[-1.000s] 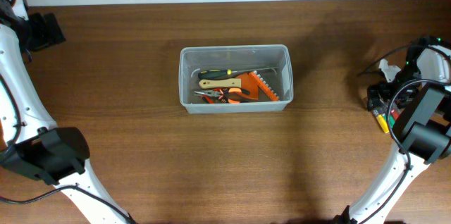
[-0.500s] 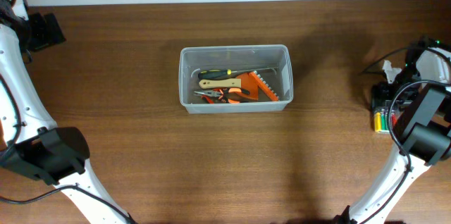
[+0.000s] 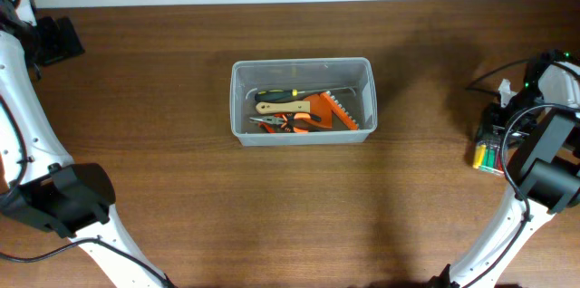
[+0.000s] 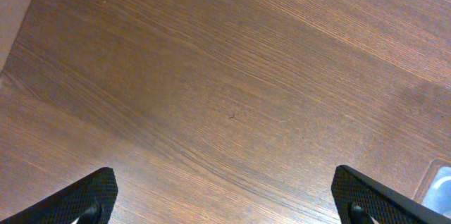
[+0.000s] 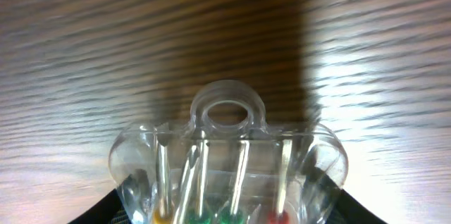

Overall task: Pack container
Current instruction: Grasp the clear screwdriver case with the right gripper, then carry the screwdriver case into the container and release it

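Note:
The translucent container [image 3: 302, 63] stands at the table's middle and holds an orange notched scraper [image 3: 337, 110], orange-handled pliers [image 3: 288, 123] and a yellow-and-black screwdriver [image 3: 281, 94]. My right gripper [image 3: 495, 136] is at the far right, shut on a small clear case of coloured-handled screwdrivers [image 3: 488, 154]. In the right wrist view the case [image 5: 229, 164] fills the gap between the black fingers [image 5: 106, 210], its hanging loop pointing away. My left gripper [image 3: 56, 39] is at the far left back, open and empty [image 4: 229, 199] over bare wood. A container corner [image 4: 442, 182] shows at the left wrist view's right edge.
The wooden table [image 3: 163, 188] runs to a pale wall strip along the back edge. Both white arms [image 3: 27, 143] reach in from the front corners. Cables hang by the right wrist [image 3: 507, 98].
My right gripper has shifted a little at the far right with the screwdriver case, which has turned slightly. The left arm and the container have not moved.

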### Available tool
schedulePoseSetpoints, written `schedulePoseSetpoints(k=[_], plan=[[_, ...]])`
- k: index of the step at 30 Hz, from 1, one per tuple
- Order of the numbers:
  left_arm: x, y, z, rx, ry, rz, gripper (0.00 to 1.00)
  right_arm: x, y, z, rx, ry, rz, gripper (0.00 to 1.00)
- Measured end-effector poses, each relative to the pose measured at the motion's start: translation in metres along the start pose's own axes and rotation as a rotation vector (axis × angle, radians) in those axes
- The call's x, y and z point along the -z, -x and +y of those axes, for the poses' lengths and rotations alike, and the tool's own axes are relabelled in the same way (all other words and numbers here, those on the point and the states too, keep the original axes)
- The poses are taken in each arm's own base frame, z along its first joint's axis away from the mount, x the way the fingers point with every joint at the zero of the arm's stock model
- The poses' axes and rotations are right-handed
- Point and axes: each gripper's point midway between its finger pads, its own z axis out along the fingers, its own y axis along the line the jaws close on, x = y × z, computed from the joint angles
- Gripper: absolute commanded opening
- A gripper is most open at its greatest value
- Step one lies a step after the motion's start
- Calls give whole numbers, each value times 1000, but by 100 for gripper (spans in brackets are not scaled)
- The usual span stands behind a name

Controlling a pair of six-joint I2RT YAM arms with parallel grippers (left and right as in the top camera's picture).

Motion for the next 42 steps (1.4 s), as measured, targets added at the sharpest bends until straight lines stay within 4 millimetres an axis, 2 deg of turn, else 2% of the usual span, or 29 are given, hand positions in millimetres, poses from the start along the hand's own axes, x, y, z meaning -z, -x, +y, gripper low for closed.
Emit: schedulePoseSetpoints(k=[8,12,15,19,21,25,28,29,31,35,39,42], plan=[[0,0,0,0,0,0,99,12,-1,24,-5,109,12,50],[0,0,0,0,0,0,99,35,8,40,24,114,-22,50],[0,0,0,0,0,0,99,57,13,59,66,103,-49,49],[0,0,0,0,0,0,99,102,18,106,174,78,-129,47],[0,0,0,0,0,0,99,131,19,138,249,63,-199,45],[0,0,0,0,0,0,99,187,15,219,434,51,-379,43],[0,0,0,0,0,0,99,214,6,289,594,61,-516,41],[0,0,0,0,0,0,99,218,4,305,630,65,-544,41],[0,0,0,0,0,0,99,219,-5,349,731,70,-590,40],[0,0,0,0,0,0,99,201,-19,410,865,41,-616,38],[0,0,0,0,0,0,99,165,-22,437,922,15,-561,37],[0,0,0,0,0,0,99,125,-13,437,914,-14,-475,38]])
